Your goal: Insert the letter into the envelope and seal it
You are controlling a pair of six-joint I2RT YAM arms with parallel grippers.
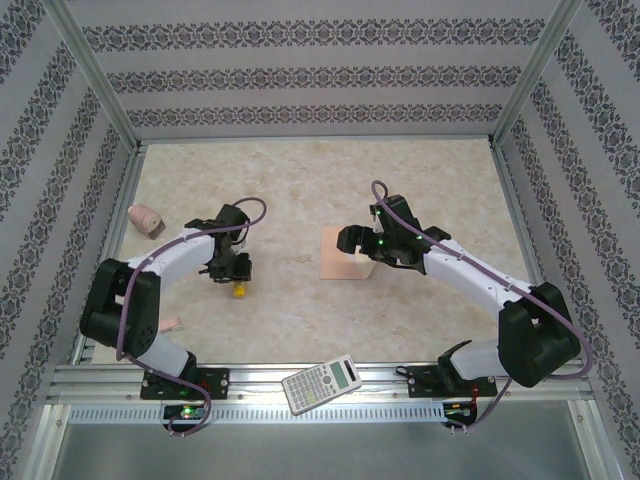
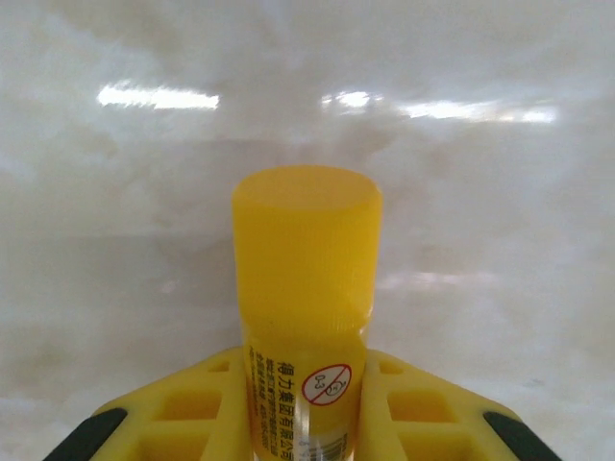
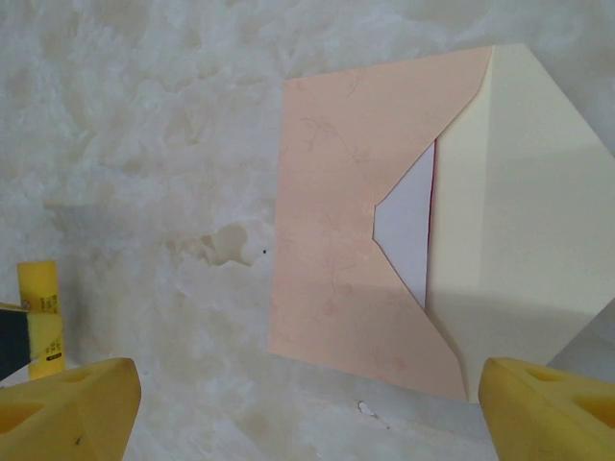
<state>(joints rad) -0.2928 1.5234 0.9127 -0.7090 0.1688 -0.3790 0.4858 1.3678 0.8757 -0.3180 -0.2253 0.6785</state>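
Observation:
The peach-pink envelope (image 3: 336,240) lies flat on the table with its cream-lined flap (image 3: 519,221) folded open to the right. Inside its mouth shows a white wedge of the letter (image 3: 408,230). My right gripper (image 3: 307,423) hovers open over the envelope (image 1: 338,255), with nothing between its yellow fingers (image 3: 72,408). My left gripper (image 2: 306,365) is shut on a yellow glue stick (image 2: 307,259), capped, its printed body pinched between the fingers. From above, the left gripper (image 1: 232,268) points down with the glue stick (image 1: 239,291) at its tip, left of the envelope.
A calculator (image 1: 322,383) rests on the front rail between the arm bases. A pink object (image 1: 146,218) sits at the table's left side and a small peach piece (image 1: 170,325) near the left arm. Patterned walls and metal posts (image 1: 95,80) enclose the table.

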